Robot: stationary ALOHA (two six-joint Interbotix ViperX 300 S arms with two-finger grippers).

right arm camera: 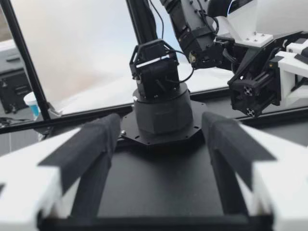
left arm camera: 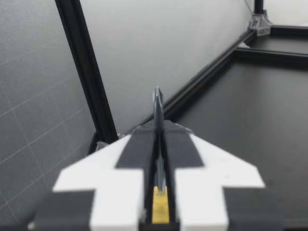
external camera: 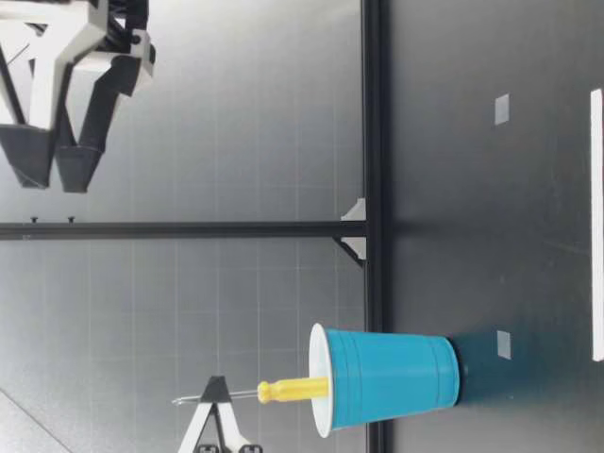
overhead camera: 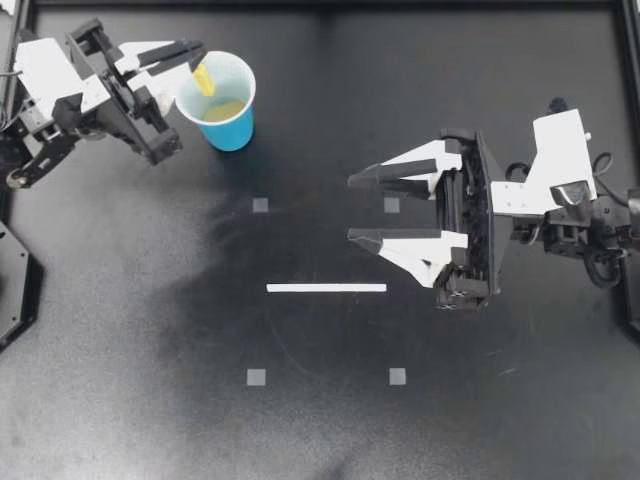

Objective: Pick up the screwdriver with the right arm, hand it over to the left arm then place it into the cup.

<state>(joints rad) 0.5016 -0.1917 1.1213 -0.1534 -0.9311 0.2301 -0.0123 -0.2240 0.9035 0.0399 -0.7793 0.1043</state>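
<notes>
Pinching screwdriver by its shaft in clenched left gripper, yellow handle end just inside rim of upright blue cup. Fingers of right gripper spread wide, well apart from cup.

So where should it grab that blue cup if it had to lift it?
Probably the rim of the cup, pinched from above with one finger inside and one outside, on the side facing the open right gripper. The cup stands upright, mouth up, and the left gripper holds the screwdriver over the opposite side.
</notes>
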